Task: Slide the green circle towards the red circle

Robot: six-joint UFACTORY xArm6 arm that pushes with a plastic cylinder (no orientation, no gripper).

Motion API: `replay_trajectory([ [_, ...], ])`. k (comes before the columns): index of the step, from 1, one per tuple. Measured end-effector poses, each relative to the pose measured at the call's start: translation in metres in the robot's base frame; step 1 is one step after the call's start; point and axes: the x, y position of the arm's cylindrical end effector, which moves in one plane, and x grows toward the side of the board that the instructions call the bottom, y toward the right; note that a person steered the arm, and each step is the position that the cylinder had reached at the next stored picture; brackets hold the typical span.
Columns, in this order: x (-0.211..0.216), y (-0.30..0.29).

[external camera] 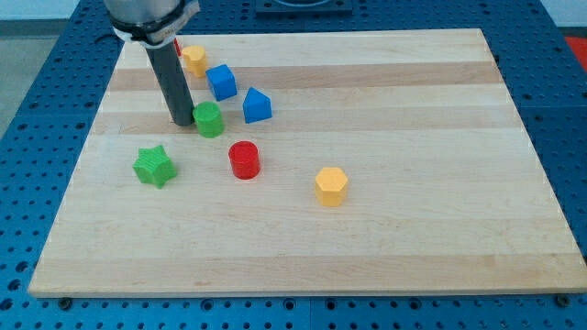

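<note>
The green circle [209, 119] sits on the wooden board [413, 211] in the upper left part of the view. The red circle [245, 159] lies a short way below and to the right of it. My tip [181, 122] stands on the board right at the green circle's left side, touching or almost touching it. The dark rod rises from there to the arm at the view's top left.
A green star [154, 166] lies at lower left of my tip. A blue cube [221, 82] and a blue triangular block [257, 106] lie above right of the green circle. A yellow block [193, 60] sits near the top; a yellow hexagon [331, 186] is mid-board. A red block is mostly hidden behind the rod.
</note>
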Motion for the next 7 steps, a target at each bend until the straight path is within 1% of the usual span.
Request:
replay_trajectory([
  [1, 0.022, 0.006],
  [2, 0.031, 0.008],
  [3, 0.029, -0.037],
  [4, 0.01, -0.053],
  [5, -0.021, -0.042],
  [6, -0.03, -0.011],
  [7, -0.023, 0.001],
])
